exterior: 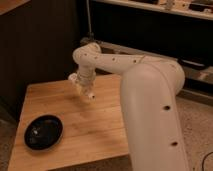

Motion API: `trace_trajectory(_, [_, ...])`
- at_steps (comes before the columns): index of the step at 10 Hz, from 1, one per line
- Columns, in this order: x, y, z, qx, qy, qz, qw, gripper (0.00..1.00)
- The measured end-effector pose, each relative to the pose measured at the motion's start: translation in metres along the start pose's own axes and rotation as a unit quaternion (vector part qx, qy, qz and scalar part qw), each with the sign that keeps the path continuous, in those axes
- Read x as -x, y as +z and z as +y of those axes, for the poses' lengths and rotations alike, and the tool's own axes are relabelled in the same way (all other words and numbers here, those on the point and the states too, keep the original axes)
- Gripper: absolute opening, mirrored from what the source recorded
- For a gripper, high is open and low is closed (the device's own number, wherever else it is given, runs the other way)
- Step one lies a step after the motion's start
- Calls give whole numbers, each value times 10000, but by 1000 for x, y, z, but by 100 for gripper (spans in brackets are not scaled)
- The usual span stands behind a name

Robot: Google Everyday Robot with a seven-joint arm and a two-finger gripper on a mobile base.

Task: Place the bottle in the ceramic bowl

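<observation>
The ceramic bowl (44, 132) is a shallow, glossy black dish at the front left of the wooden table (105, 127). My gripper (85, 88) hangs above the middle of the table's back half, up and to the right of the bowl and well apart from it. It is shut on the bottle (90, 95), a small pale shape whose end sticks out below the gripper. Most of the bottle is hidden by the gripper. No bottle lies on the table.
My thick white arm (150, 100) reaches in from the right and covers the table's right side. A dark cabinet (40, 45) stands behind the table. Low dark shelving (165, 35) runs along the back right, above a speckled floor (200, 115).
</observation>
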Motion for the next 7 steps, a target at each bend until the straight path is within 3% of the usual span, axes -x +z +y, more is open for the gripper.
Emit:
trace_trajectory(3, [-22, -6, 58, 210, -668, 64, 9975, 0])
trace_trajectory(7, [-24, -6, 64, 238, -740, 69, 9970, 0])
